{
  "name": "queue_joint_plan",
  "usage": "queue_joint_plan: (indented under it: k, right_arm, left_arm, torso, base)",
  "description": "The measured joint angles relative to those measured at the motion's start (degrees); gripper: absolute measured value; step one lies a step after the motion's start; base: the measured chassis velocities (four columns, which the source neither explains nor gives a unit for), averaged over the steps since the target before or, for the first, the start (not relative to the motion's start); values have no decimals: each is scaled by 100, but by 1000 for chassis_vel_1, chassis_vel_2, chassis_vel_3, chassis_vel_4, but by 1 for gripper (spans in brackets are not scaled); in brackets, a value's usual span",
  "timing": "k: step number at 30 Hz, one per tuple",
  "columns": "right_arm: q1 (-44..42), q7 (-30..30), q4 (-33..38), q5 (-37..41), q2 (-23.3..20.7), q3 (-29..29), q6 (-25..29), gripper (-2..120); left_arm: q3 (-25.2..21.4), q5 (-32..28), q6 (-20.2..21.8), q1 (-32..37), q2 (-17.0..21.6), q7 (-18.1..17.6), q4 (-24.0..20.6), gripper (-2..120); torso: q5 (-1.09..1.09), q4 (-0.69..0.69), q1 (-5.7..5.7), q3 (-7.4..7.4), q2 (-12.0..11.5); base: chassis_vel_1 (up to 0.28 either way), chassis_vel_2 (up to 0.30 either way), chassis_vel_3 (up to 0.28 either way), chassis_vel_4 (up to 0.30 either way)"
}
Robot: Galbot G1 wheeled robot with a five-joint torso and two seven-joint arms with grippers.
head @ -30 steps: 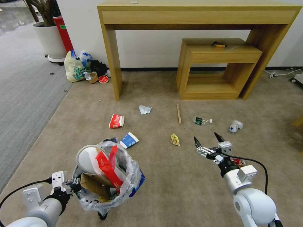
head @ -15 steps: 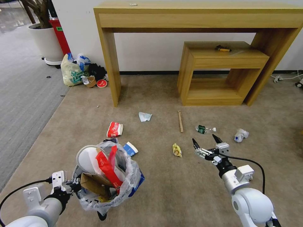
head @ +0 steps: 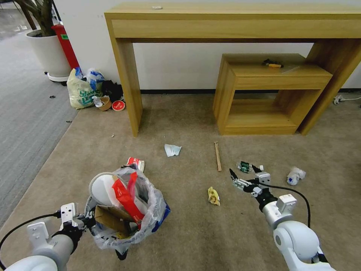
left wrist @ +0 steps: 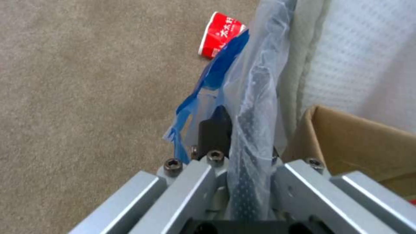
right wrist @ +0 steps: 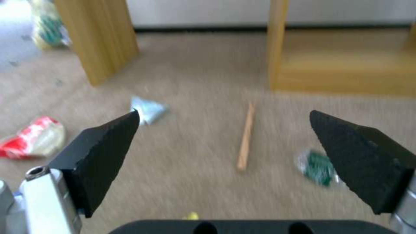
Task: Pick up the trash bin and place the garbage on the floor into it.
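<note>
The left gripper [head: 87,220] has its fingers clamped on the rim of the trash bin [head: 126,210], which hangs just off the floor [head: 188,233] and is stuffed with a red wrapper [head: 126,197], cardboard [head: 111,220] and something white. The right gripper [head: 246,176] hovers with fingers spread wide over the carpet, near a crushed green bottle [head: 245,166], a wooden stick [head: 217,156] and a yellow crumpled bit [head: 213,196]. A red cup [head: 136,163] lies right behind the bin.

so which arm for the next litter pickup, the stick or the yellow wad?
Right, probably. The right pincer is open and free above the carpet, to the right of the wooden stick and yellow wad. The left pincer is clamped on the trash bin.
</note>
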Motion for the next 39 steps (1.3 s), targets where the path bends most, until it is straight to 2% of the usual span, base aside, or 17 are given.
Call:
queue_joint_plan:
  k: [1,4,6,9,10,13,14,20,30,33,39]
  right_arm:
    - [0,0,0,0,0,0,0,100]
    - [363,-91,-742,157,-156,-91,-174,100]
    - [442,-116,-895,188,-191,-126,-230,100]
    - [847,-413,-1542,300,-431,-414,-640,100]
    - [847,-413,-1542,300,-431,-414,-640,100]
    - [1407,-558,-2286,273,-530,-844,-835,100]
    - [1407,-558,-2286,273,-530,-844,-835,100]
    - [2038,-753,-3240,198,-313,-1191,-1035,100]
    - [2600,-933,-4362,143,92,-1544,-1075,100]
    - [2915,-940,-4917,-19,311,-1660,-1012,100]
    - [3326,-1023,-5411,-242,484,-1764,-908,100]
  left_arm:
    - [0,0,0,0,0,0,0,0]
    - [-25,-2,0,13,-23,-10,4,0]
    - [-34,-2,0,19,-31,-15,4,0]
    - [-89,-41,0,31,-44,-80,10,0]
    - [-89,-41,0,31,-44,-80,10,0]
    - [-265,-111,0,-53,63,-116,144,0]
    - [-265,-111,0,-53,63,-116,144,0]
    - [-612,-318,0,-236,302,-52,456,0]
    - [-763,-354,0,-284,282,31,583,0]
    - [-784,-371,0,-301,241,36,589,0]
    - [-785,-382,0,-304,224,35,592,0]
  torso:
    - [0,0,0,0,0]
    - [1,0,-1,-2,0]
    - [0,2,-1,-2,0]
    - [0,0,-2,-2,1]
    - [0,0,-2,-2,1]
    - [-1,1,-1,-1,0]
    - [-1,1,-1,-1,0]
    - [-2,0,-1,-1,0]
    - [0,0,-1,-1,0]
    - [0,1,-1,-1,0]
    - [-1,1,-1,-1,0]
  base:
    - [0,0,0,0]
    - [0,0,0,0]
    - [0,0,0,0]
    - [0,0,0,0]
    - [0,0,0,0]
    - [0,0,0,0]
    - [0,0,0,0]
    - [0,0,0,0]
    - [0,0,0,0]
    - [0,0,0,0]
    - [0,0,0,0]
